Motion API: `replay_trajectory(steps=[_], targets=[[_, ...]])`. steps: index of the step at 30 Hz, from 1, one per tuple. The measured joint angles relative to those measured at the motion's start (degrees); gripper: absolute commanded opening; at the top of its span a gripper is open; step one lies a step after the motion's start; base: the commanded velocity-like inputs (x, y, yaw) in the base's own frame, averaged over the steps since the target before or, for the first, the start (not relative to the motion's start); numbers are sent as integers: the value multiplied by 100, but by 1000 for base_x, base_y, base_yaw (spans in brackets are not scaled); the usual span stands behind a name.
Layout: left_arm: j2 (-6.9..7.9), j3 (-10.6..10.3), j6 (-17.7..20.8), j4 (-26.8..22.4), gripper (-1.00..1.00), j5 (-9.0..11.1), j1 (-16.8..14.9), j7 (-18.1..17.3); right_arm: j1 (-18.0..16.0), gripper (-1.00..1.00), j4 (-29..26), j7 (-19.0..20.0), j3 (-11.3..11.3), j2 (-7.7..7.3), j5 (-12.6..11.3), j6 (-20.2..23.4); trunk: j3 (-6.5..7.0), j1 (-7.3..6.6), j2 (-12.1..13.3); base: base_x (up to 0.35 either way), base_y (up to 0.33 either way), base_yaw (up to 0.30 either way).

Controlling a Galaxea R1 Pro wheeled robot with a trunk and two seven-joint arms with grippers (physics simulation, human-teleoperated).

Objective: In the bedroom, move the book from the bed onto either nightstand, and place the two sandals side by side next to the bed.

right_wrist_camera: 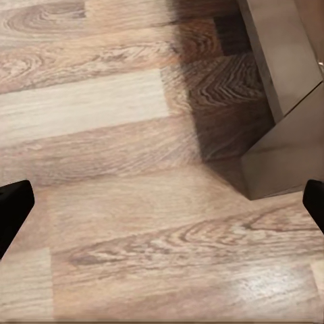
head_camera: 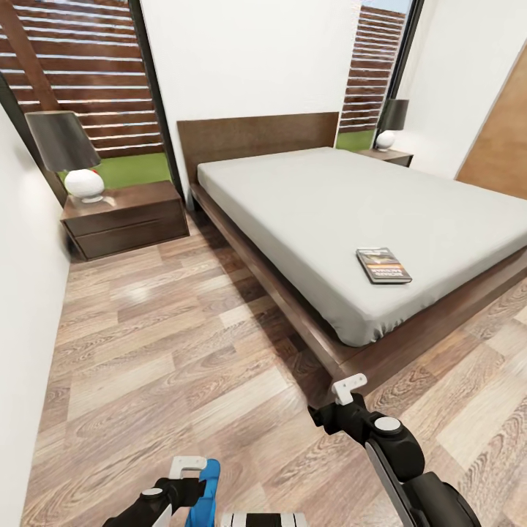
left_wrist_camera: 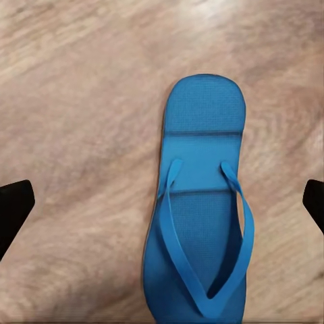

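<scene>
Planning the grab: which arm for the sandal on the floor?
Left. Its wrist view looks straight down on the blue sandal lying on the floor, its fingers spread wide. The right gripper hangs by the bed corner.

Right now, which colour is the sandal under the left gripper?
Bright blue, straps included; the sandal shows best in the left wrist view.

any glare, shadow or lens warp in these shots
Head view: wide-angle warp leans the walls and windows outward, pale sheen on the floor, dark shadow along the bed frame. Left wrist view: even light on the sandal, soft focus. Right wrist view: shadow beside the bed corner.
</scene>
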Motion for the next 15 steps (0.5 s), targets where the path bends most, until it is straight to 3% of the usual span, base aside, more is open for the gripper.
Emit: replay_trajectory(steps=[15], targets=[[-5,0,-18,-9,100,-3,-3,-2,0,100,0,0,0,1,-3,-1,-1,0,0,0,0,0]])
